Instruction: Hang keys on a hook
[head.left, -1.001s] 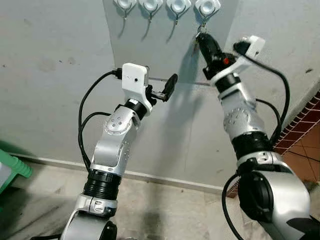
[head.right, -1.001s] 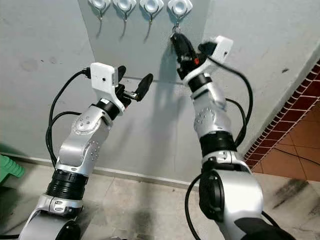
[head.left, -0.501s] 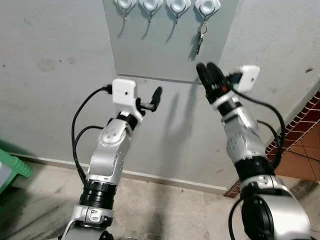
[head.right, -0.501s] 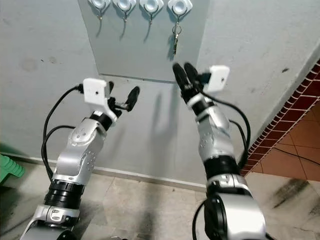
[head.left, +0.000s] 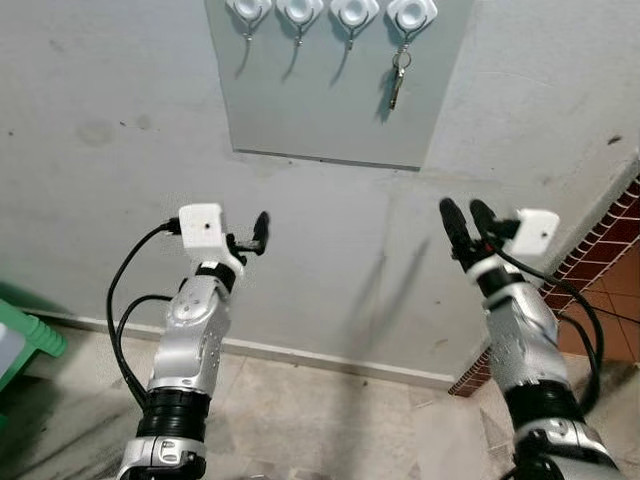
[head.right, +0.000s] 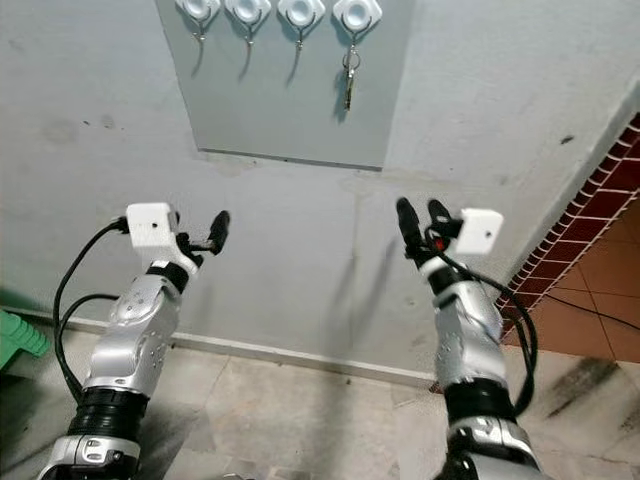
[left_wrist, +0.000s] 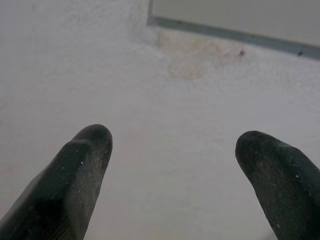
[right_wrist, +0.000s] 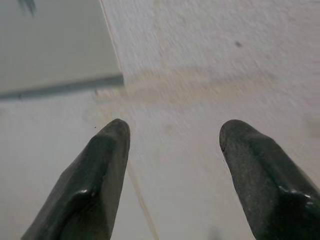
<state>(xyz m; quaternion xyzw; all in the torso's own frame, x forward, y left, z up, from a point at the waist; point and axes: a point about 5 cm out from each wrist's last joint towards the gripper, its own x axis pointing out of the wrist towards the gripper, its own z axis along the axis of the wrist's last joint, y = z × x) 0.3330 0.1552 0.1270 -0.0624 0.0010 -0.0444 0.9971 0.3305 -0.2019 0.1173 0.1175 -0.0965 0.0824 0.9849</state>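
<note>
A small bunch of keys (head.left: 397, 77) hangs from the rightmost of several white hooks (head.left: 412, 14) on a grey wall panel (head.left: 330, 100). My right gripper (head.left: 466, 218) stands open well below and to the right of the keys, holding nothing. My left gripper (head.left: 257, 230) is lower on the left, under the panel's bottom edge. In the left wrist view its fingertips (left_wrist: 82, 160) are spread wide against the bare wall. The right wrist view shows the right gripper's fingertips (right_wrist: 105, 155) apart, with the panel's corner (right_wrist: 60, 60) ahead.
The other hooks (head.left: 298, 10) on the panel carry nothing. A green stool (head.left: 25, 340) stands at the far left on the floor. A red brick wall (head.left: 610, 250) and tiled floor lie to the right. The pale floor (head.left: 330, 420) runs below the wall.
My right gripper let go of the keys, which now hang on the rightmost hook, and dropped down and to the right. The left arm also lowered and drew back.
</note>
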